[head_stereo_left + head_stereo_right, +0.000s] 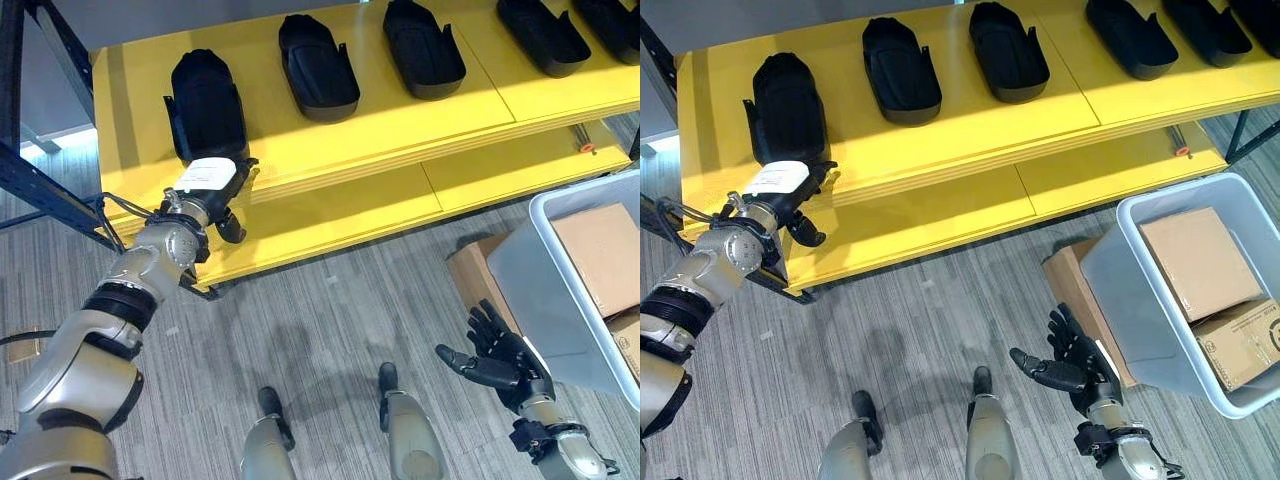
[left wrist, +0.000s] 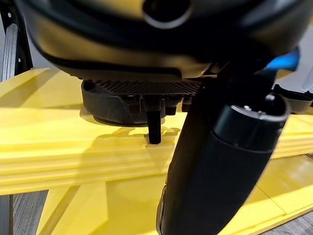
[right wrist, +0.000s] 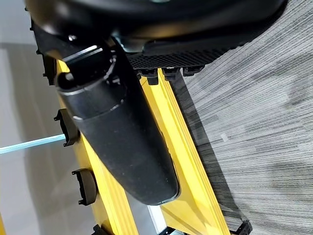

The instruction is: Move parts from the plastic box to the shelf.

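Black moulded plastic part (image 1: 205, 105): set on yellow shelf (image 1: 330, 150) at its left end, left hand (image 1: 212, 187) resting at its near edge, grip not discernible. Right hand (image 1: 492, 355) released beside grey plastic box (image 1: 545, 290). Placing judged complete; withdrawal required next

a warehouse or factory storeroom: yellow shelf boards (image 1: 350, 150) on a dark blue steel rack (image 1: 40, 185), identical black moulded parts (image 1: 318, 65) in a row, a grey plastic box (image 1: 1120, 290) holding cardboard cartons (image 1: 1200, 260), grey carpet floor (image 1: 320, 320).
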